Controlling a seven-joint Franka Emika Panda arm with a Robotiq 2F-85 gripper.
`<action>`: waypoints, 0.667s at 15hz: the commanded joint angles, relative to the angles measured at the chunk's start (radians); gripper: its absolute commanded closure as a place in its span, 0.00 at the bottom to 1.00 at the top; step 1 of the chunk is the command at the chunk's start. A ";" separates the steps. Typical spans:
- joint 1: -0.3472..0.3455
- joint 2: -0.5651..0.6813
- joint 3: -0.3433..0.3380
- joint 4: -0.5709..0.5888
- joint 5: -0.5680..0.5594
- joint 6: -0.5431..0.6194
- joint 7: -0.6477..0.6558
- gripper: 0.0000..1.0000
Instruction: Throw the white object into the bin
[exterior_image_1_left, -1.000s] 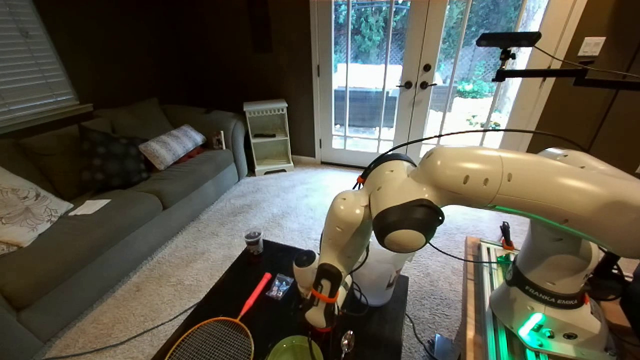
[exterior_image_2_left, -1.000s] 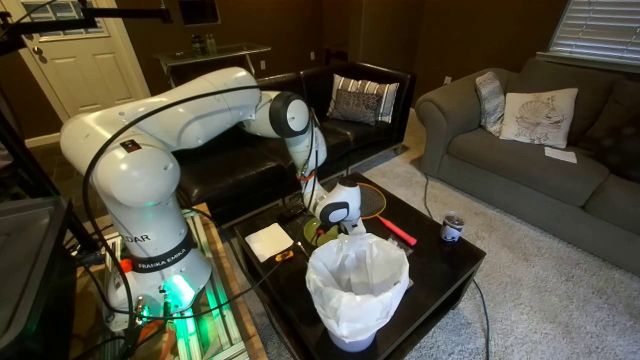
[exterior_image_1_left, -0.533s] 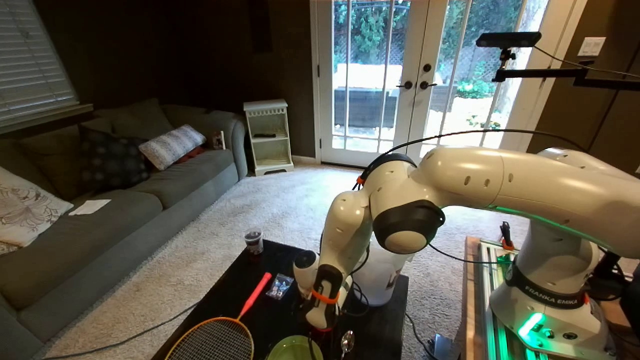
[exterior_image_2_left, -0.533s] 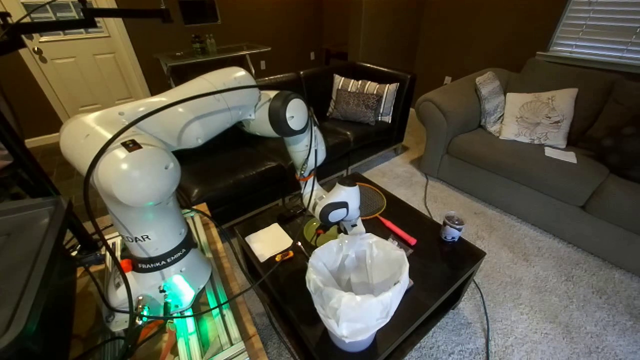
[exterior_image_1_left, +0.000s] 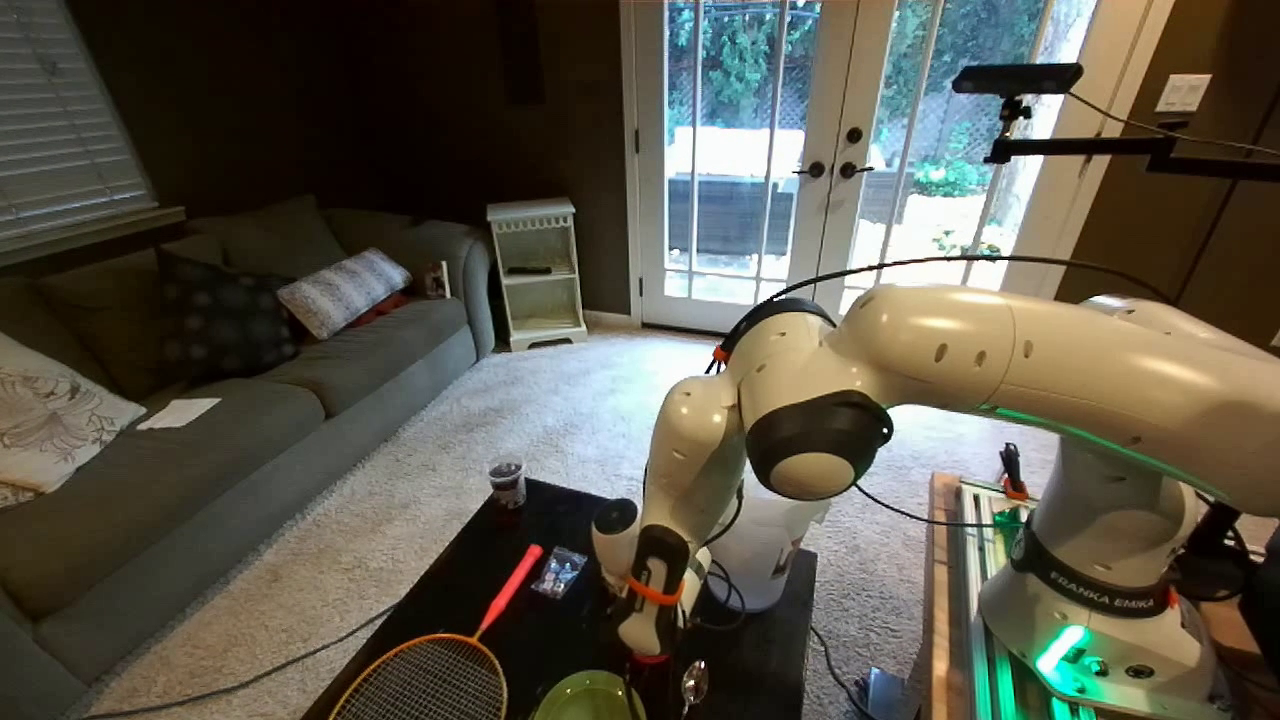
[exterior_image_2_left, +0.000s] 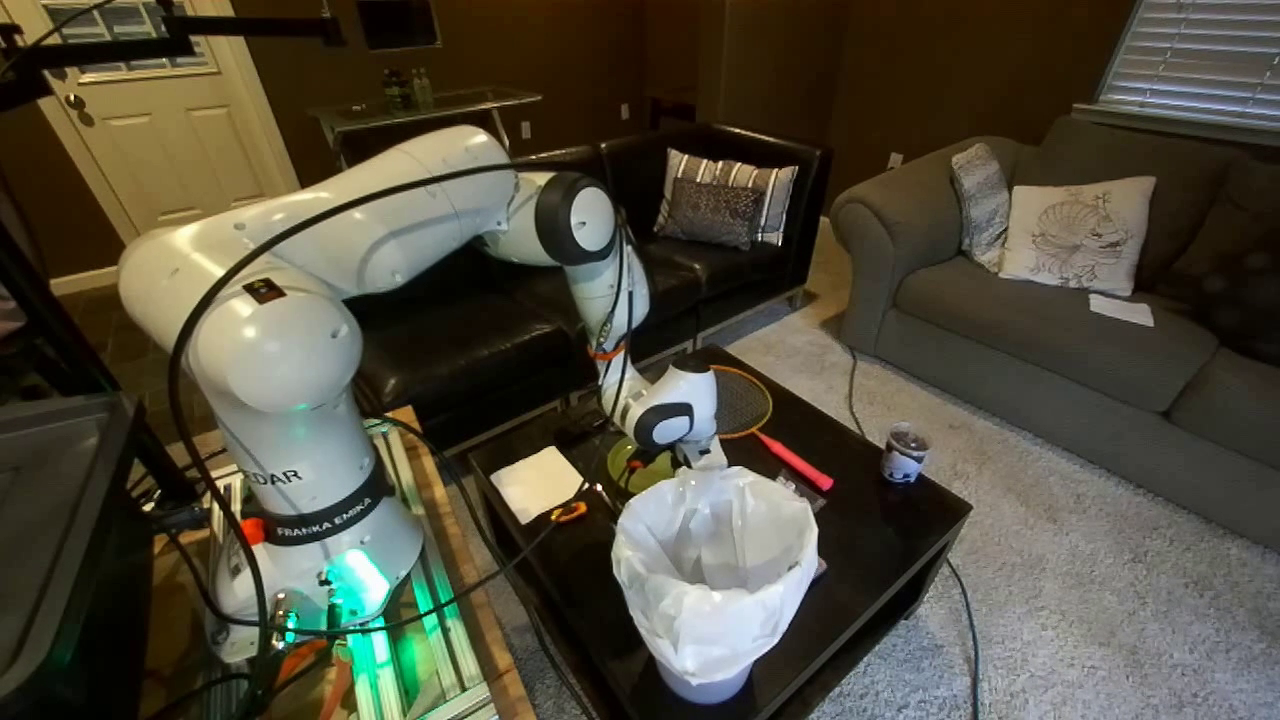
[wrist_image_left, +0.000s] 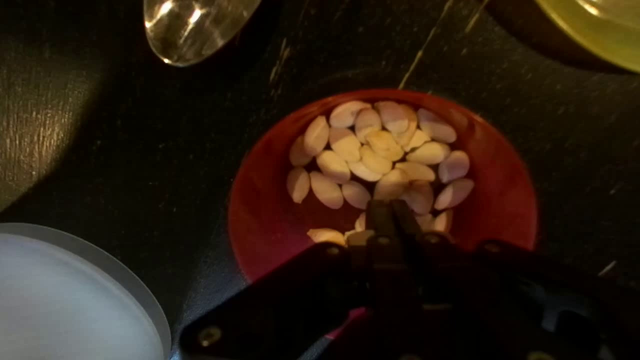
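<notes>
Red is the bowl (wrist_image_left: 500, 185), and inside it we see pale seeds (wrist_image_left: 375, 159). Over it hangs the gripper (wrist_image_left: 392, 204), 2 tips closed together; whether they pinch a seed, we cannot tell. Near the bowl, the white bin (exterior_image_2_left: 712, 605) stands on the table (exterior_image_2_left: 870, 540).

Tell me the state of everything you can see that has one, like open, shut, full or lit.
Red bowl: upright, holding seeds
Gripper: looks shut; whether anything is pinched, unclear
Bin: upright, open, liner over its rim
Cup: upright, something dark inside
Green dish: right side up
Racket: lying flat
Spoon: lying flat
Glass doors: shut
White door: looks shut
Blinds: lowered
Base light: lit green
</notes>
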 joint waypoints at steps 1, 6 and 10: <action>0.036 -0.079 -0.011 -0.119 -0.021 0.054 0.023 0.99; 0.039 -0.175 0.009 -0.243 -0.018 0.155 -0.033 0.99; 0.003 -0.290 0.055 -0.385 -0.022 0.256 -0.145 0.99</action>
